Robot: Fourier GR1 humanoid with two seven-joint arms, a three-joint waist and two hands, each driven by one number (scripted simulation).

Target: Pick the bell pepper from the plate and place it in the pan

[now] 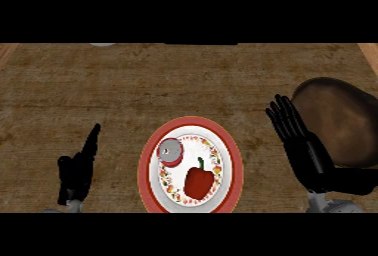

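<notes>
Wooden counter (111,90); round plate (148,170); glossy bell pepper (198,182).

Kitchen setting — wood-grain desk (111,90) carrying cookware and food: dark round pan (341,125) at right, red-rimmed patterned plate (148,165) holding a red bell pepper (198,182) — all kitchen stuff.

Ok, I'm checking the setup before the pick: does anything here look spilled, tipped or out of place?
Nothing is spilled or damaged. One oddity: a small red-sided can with a grey top shares the red-rimmed patterned plate with the red bell pepper, sitting just up and left of it. The dark brown pan sits at the right edge, partly cut off.
</notes>
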